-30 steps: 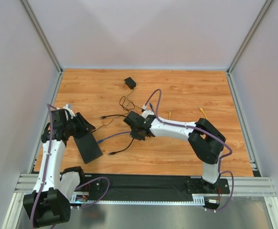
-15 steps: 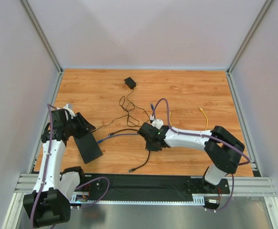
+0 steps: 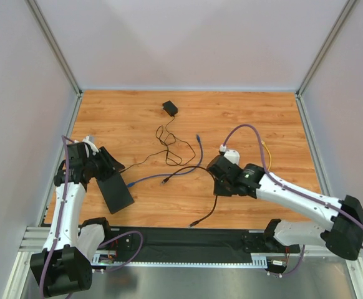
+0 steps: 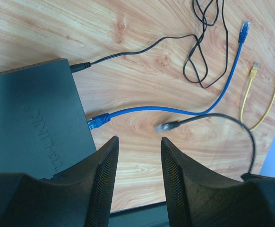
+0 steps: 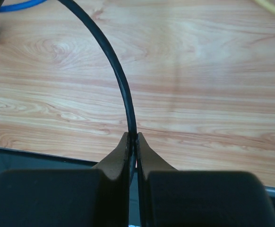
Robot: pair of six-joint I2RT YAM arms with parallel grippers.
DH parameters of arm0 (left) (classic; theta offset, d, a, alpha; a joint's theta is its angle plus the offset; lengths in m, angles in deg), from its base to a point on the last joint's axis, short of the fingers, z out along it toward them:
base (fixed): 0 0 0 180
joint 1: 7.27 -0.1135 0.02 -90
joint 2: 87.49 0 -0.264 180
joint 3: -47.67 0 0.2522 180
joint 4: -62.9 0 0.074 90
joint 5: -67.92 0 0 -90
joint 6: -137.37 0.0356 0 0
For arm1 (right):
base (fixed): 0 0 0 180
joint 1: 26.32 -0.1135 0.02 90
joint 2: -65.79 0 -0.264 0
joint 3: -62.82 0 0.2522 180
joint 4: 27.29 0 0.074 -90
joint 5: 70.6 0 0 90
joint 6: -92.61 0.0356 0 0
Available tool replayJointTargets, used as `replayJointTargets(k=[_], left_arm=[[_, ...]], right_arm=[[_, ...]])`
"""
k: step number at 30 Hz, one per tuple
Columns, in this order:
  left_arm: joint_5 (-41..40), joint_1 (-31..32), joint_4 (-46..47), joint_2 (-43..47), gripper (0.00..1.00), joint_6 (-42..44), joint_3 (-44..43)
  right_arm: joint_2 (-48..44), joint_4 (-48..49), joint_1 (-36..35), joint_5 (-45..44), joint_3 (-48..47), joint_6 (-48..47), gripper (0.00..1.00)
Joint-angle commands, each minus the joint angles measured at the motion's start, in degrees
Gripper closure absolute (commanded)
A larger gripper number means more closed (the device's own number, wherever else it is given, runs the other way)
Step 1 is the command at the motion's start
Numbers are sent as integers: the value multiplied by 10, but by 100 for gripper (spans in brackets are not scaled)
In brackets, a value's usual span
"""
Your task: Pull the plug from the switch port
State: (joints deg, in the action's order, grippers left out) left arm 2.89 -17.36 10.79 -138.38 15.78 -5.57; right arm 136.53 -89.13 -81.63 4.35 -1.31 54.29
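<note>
Right of the switch [image 4: 31,123], right gripper [image 5: 133,140] pinches black cable [image 5: 114,59]; left gripper [image 4: 138,144] fingers spread at switch's edge.

Black plug [image 4: 168,126] apparently clear of switch [image 4: 33,123].

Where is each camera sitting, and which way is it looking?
Top camera: fixed high above and behind the arms, looking down on the wooden table; both white-and-black arms show.
Left wrist camera: on the left arm, looking down past the open left gripper at the flat matte-black rectangular switch and thin blue cable.
Right wrist camera: on the right arm, looking down past the right gripper, shut on a thin black cable.
Shared: top and left wrist views both show the switch and blue cable.
</note>
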Motion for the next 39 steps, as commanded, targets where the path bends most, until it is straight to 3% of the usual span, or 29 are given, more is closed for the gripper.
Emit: replayJointTargets(k=[1,5,10,15,18,26,39], left_arm=[[8,2,1,3,51,7,-15],[10,2,0,4,51,7,-16],[10,2,-2,5,51,5,-14],[9,2,-1,4,51,4,-13],[9,2,2,3,51,5,-11],[15,2,3,-6,51,8,-13],[14,3,4,-11,51,7,-13]], right_arm=[[-60,-60,29,-17,-25,-21,100],[-107,-99,95,-38,-69,-56,100],[-139,-78,274,10,-95,-86,100],[-161,-8,468,126,-47,-29,100],[-169,42,533,139,9,45,100],[-228,175,572,54,168,260,100],[-133,264,565,58,259,278,99]])
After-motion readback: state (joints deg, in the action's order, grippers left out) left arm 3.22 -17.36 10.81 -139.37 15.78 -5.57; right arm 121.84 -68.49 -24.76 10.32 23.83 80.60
